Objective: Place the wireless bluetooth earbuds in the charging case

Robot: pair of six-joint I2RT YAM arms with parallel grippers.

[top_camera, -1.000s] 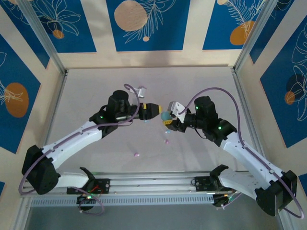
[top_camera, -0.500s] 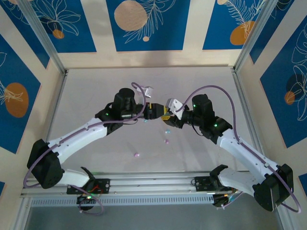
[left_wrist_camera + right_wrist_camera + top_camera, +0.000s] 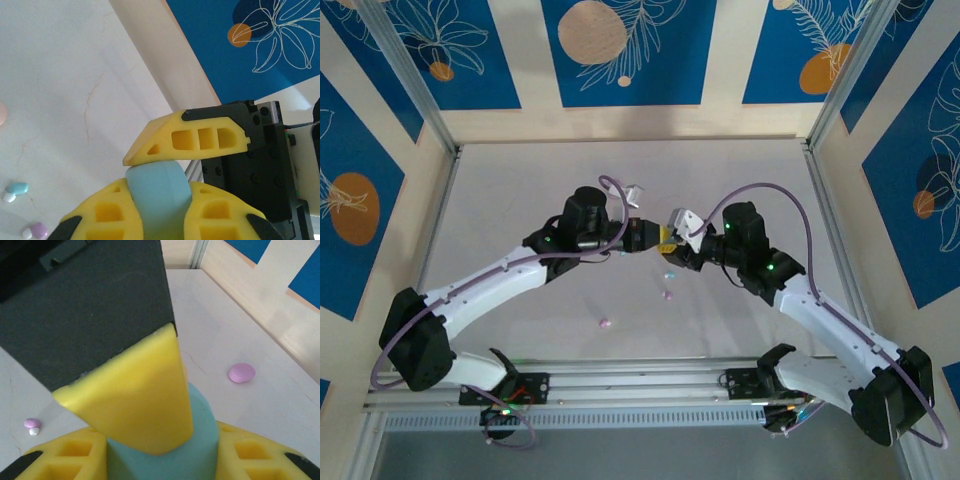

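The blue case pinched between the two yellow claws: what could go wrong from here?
Both the left gripper and the right gripper clamp the same light blue case above the table; if they pull or twist unevenly, it might slip out and drop. Their yellow fingers sit crowded against each other, so they could jam together. Loose earbuds lie on the table underneath; a dropped case might scatter them.
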